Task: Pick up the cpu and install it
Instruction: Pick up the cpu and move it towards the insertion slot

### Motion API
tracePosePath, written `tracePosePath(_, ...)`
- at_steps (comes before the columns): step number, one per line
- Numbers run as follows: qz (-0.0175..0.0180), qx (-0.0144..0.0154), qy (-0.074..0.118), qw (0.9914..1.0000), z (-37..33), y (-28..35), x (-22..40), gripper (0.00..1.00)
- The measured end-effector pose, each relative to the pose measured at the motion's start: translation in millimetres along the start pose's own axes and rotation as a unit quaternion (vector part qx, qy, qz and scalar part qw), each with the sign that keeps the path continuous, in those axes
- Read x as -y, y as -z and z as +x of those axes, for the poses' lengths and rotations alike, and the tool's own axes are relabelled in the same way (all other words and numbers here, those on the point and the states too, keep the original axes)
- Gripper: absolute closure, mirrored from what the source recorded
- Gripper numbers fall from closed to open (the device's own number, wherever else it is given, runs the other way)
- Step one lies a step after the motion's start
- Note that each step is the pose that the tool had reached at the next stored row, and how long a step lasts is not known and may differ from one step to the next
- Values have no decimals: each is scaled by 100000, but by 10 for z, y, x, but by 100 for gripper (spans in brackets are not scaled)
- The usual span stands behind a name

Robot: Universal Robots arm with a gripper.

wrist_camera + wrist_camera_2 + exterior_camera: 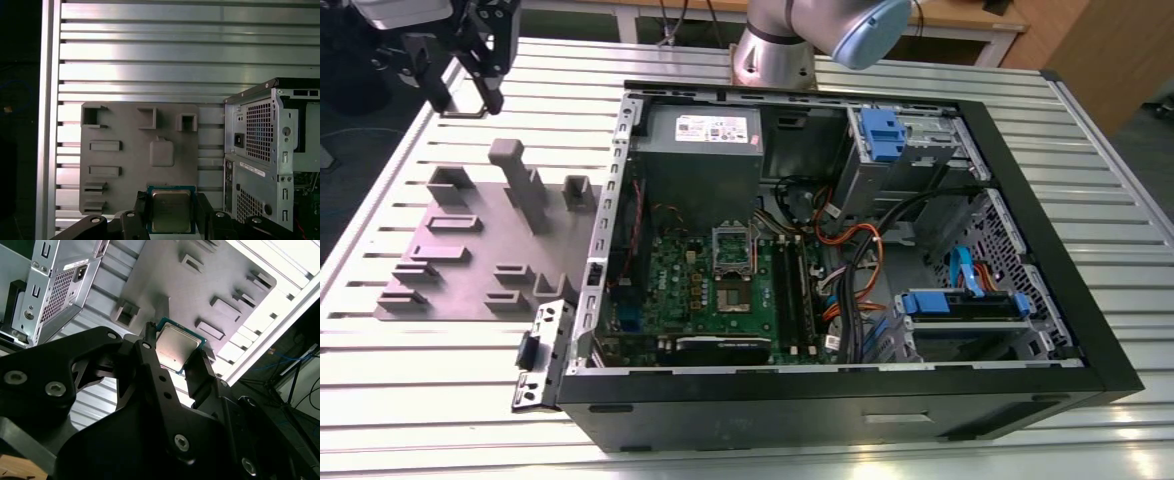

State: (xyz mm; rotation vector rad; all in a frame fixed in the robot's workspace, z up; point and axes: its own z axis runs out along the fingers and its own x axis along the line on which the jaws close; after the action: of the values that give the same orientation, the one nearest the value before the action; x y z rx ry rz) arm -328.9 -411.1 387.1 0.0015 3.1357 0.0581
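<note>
The cpu (177, 347) (171, 211) is a small flat square chip with a shiny silver top and a thin dark rim. My gripper (176, 349) (171, 212) is shut on it, one black finger on each of two opposite edges. It hangs in the air above the grey fixture plate (135, 160) (165, 285). In the exterior view my gripper (467, 98) is high at the exterior view's left, over the far end of that plate (467, 250) and outside the open computer case (1067, 330). The green motherboard (707, 285) lies inside the case with its silver socket frame (731, 243).
The case lies on its side on a slatted metal table (1121, 200), its grey power supply (700, 140) at the far end and blue drive brackets (967, 303) at the exterior view's right. Upright grey posts (520, 180) rise from the fixture plate. The arm's base (774, 55) stands behind the case.
</note>
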Motion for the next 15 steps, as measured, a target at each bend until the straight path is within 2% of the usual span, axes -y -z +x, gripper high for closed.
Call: tracePosePath(15,3,-4,2,100000,-34,0,0,53)
